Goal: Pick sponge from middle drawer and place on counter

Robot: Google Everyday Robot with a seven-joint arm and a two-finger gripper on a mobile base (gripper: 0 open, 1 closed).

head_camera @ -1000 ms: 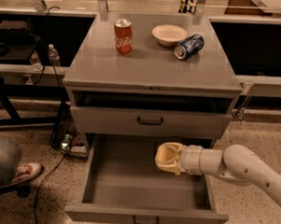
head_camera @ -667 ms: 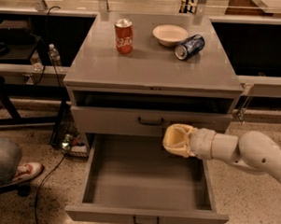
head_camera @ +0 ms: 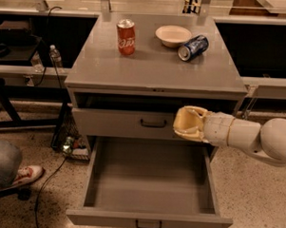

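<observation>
So from where I'm standing, the cream two-finger gripper (head_camera: 191, 123) is hanging in the air out in front of the cabinet, right side. It's level with the closed grey drawer front with the dark handle (head_camera: 123, 123). Its fingers are clamped around the pale yellow soft sponge (head_camera: 180, 124), so that's where the sponge is: up in the grip, clear of everything.

The wide grey metal bottom drawer (head_camera: 149, 180) is pulled all the way out below it, and I can't see anything left in the tray.

I'd call this the carry step, with the pick done and the place not yet.

Next it needs to go up past the front lip and in over the flat matte grey countertop (head_camera: 154, 71). The front half looks like the spot. A red soda can (head_camera: 126, 36), a white bowl (head_camera: 173, 35) and a tipped-over blue can (head_camera: 192, 47) all sit at the back.
</observation>
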